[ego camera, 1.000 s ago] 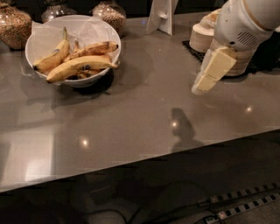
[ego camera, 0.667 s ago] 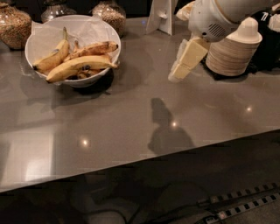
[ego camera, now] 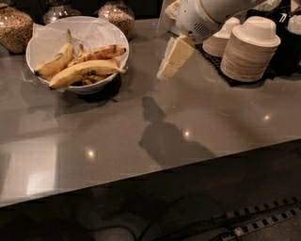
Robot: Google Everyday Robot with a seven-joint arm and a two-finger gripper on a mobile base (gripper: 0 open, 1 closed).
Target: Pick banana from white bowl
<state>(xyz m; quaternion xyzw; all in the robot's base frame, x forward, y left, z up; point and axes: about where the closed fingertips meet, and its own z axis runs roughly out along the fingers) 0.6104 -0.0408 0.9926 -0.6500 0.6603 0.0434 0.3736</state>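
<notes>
The white bowl, lined with crumpled white paper, stands at the back left of the grey counter. The banana, long, smooth and yellow, lies across the front of the bowl. A browner speckled banana lies behind it and a shorter plump one lies to its left. My gripper hangs empty above the counter, just right of the bowl and clear of its rim. It points down and to the left.
Three glass jars of dry food stand behind the bowl. Stacks of off-white paper bowls sit on a black mat at the back right. The counter's front edge runs across the lower frame.
My gripper has moved left across the counter, from in front of the paper bowl stacks to a spot just right of the white bowl. The bananas have not moved.
</notes>
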